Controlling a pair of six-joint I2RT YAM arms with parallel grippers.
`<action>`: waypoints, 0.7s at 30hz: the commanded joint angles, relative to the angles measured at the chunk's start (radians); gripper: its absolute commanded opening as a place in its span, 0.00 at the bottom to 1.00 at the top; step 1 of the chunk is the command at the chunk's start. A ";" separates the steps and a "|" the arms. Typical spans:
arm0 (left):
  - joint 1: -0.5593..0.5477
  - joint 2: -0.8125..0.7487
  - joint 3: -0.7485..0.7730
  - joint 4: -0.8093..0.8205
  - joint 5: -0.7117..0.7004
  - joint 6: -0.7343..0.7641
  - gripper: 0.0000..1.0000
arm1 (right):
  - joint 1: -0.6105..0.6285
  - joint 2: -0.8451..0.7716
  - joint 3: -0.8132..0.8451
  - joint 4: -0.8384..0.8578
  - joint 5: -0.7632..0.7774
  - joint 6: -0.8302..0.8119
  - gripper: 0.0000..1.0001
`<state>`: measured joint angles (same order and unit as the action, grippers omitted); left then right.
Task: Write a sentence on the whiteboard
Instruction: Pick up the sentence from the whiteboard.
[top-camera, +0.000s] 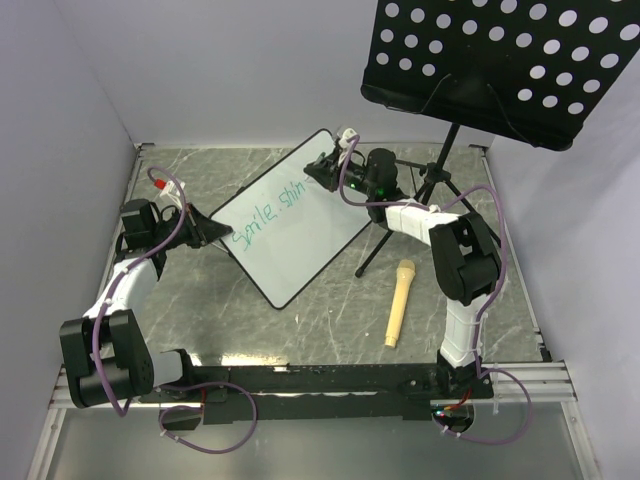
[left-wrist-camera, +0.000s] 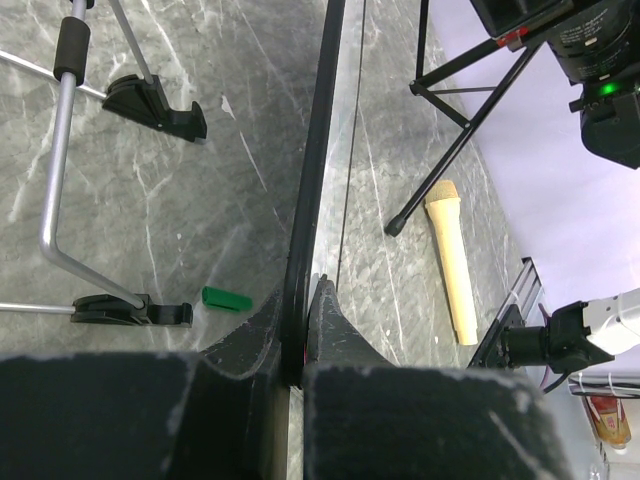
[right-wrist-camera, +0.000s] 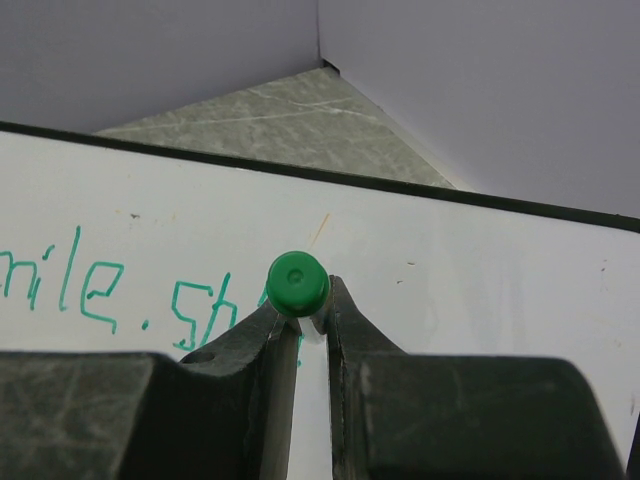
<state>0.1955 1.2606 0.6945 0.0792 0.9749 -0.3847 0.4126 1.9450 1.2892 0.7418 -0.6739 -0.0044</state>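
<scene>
At the far left, the left gripper (left-wrist-camera: 305, 335) is clamped shut on the thin black frame of the large, flat white whiteboard (top-camera: 300, 250), pinching the board's near-left edge. That grip looks meant to steady the board so it does not slide or rock under the pen. Just beside it, a small green plastic cap (left-wrist-camera: 225, 298) lies on the grey marbled table (top-camera: 210, 310) next to one of the board's black feet (presumably the pen's cap, set out of the way).

The whiteboard sits in the middle of the table, turned diagonally between the two arms and apparently propped on its bent metal legs. That turns its writing face toward the right arm. Along its long edge runs the teal-green handwritten sentence (top-camera: 268, 216), which reads roughly "Smile. shin" so far. It looks unfinished, with bare board beyond the last letter.

At the end of that line, the right gripper (right-wrist-camera: 303, 310) is closed tightly on a green-ended marker (right-wrist-camera: 297, 283). The marker points down at the board, which puts its tip where the next strokes would go. The tip itself is hidden, so contact cannot be confirmed.

Further right, a beige microphone-shaped stick (top-camera: 398, 302) lies loose on the table, apart from the board. Behind it stands the black perforated music stand (top-camera: 500, 60).
</scene>
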 joint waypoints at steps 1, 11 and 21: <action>-0.011 0.016 -0.007 -0.035 -0.196 0.245 0.01 | -0.011 0.000 0.051 0.021 -0.010 0.027 0.00; -0.011 0.016 -0.007 -0.033 -0.193 0.247 0.01 | -0.008 0.026 0.064 0.010 -0.015 0.021 0.00; -0.011 0.014 -0.007 -0.035 -0.193 0.248 0.01 | -0.009 0.042 0.073 0.001 -0.010 0.018 0.00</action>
<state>0.1959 1.2610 0.6945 0.0784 0.9749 -0.3824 0.4114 1.9766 1.3167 0.7208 -0.6762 0.0105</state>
